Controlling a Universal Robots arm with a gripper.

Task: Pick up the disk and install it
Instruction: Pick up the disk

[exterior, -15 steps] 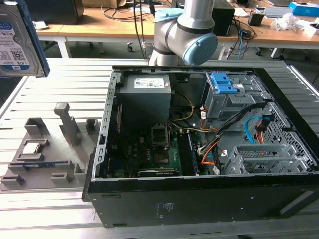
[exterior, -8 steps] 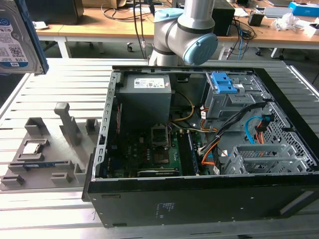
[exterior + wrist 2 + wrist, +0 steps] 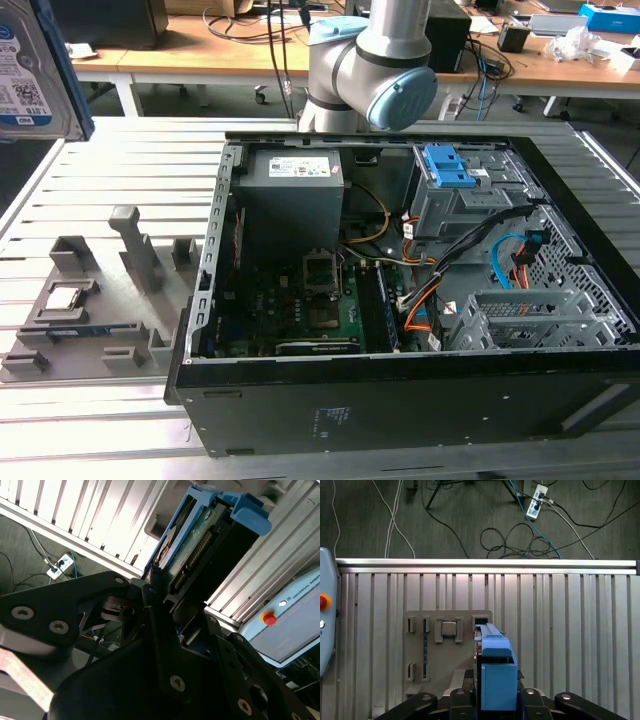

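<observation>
The disk [image 3: 30,70] hangs high above the slatted table at the exterior view's top left, its white-and-blue label facing the camera. In the first wrist view the disk [image 3: 495,675] shows edge-on with its blue plastic frame, and my gripper [image 3: 497,695] is shut on it from both sides. In the second wrist view the disk [image 3: 205,545] sticks out past the black fingers [image 3: 150,595], connector edge and blue frame showing. The grey holder plate [image 3: 445,650] lies on the table directly below the held disk.
An open computer case [image 3: 400,400] lies on the table, with a drive cage and its blue latch [image 3: 450,175], a grey power supply box [image 3: 292,200], the motherboard [image 3: 300,310] and cables inside. The grey holder plate [image 3: 90,310] with a small square chip [image 3: 65,297] sits to the exterior view's left of the case.
</observation>
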